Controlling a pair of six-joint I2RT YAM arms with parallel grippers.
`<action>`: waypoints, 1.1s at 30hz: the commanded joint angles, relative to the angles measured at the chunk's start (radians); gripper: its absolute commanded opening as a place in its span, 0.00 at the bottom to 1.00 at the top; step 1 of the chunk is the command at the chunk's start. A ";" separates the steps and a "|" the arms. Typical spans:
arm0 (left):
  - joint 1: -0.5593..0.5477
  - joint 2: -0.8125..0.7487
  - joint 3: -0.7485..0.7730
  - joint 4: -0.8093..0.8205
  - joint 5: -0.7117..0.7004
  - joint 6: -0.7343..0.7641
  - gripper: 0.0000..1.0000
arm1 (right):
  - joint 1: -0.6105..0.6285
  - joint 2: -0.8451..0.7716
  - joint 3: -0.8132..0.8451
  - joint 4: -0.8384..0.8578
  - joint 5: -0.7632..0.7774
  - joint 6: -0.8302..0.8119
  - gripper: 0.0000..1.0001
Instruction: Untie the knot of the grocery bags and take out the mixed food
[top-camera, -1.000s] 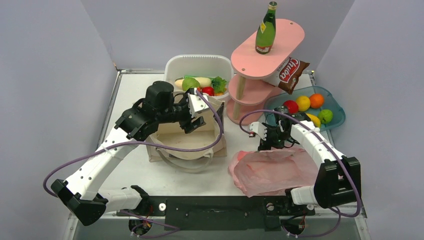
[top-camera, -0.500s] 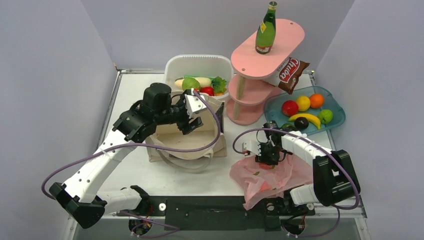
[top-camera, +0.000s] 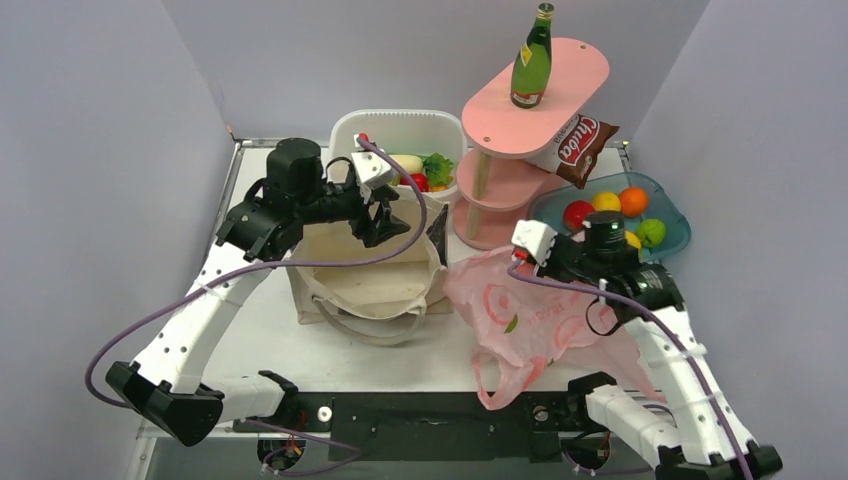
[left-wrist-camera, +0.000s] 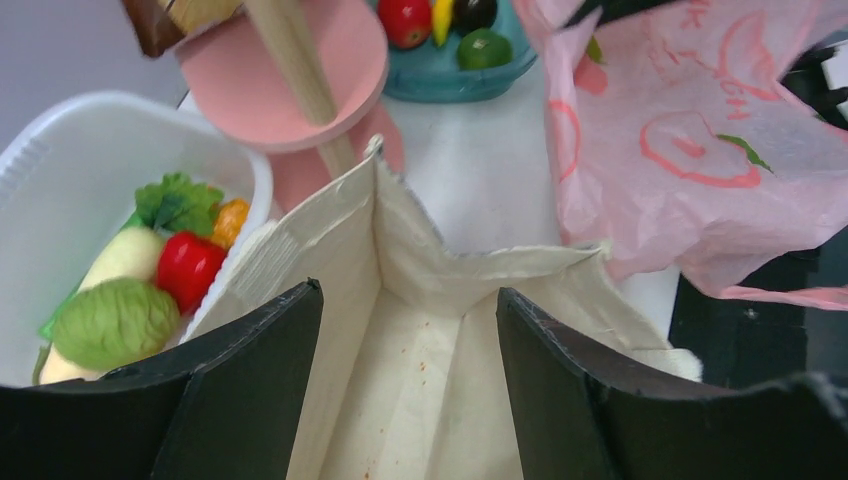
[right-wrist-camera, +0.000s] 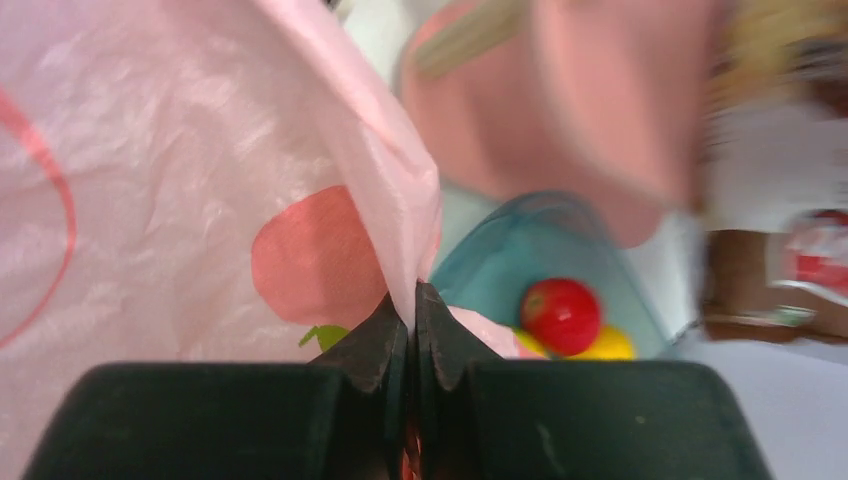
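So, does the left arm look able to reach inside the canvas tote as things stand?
Probably yes: the left gripper hangs open above the canvas tote, whose mouth gapes, with nothing between them; the pink bag hangs aside.

- Canvas tote (top-camera: 360, 285): beige, upright, mouth open.
- Pink bag (top-camera: 520, 315): translucent, red print, aloft, right of tote.
- Green vegetable (left-wrist-camera: 115, 322), radish (left-wrist-camera: 125, 258), leafy green (top-camera: 437, 168): just behind tote.
- Crisp packet (top-camera: 580, 148), green bottle (top-camera: 531, 60): behind-right of tote; bottle upright.

On dark brown crisp packet (top-camera: 582, 148): white word in red logo, looks like "Chuba". Red letters on thin pink plastic bag (left-wrist-camera: 700, 190): too blurry.
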 joint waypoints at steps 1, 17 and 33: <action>-0.069 0.022 0.127 0.048 0.083 0.045 0.63 | -0.009 -0.090 0.182 0.046 -0.130 0.245 0.00; -0.411 0.219 0.347 0.309 -0.004 -0.065 0.84 | 0.107 -0.063 0.425 0.455 -0.309 0.921 0.00; -0.497 0.233 0.342 0.247 -0.086 -0.021 0.91 | 0.397 0.054 0.539 0.616 -0.304 0.966 0.00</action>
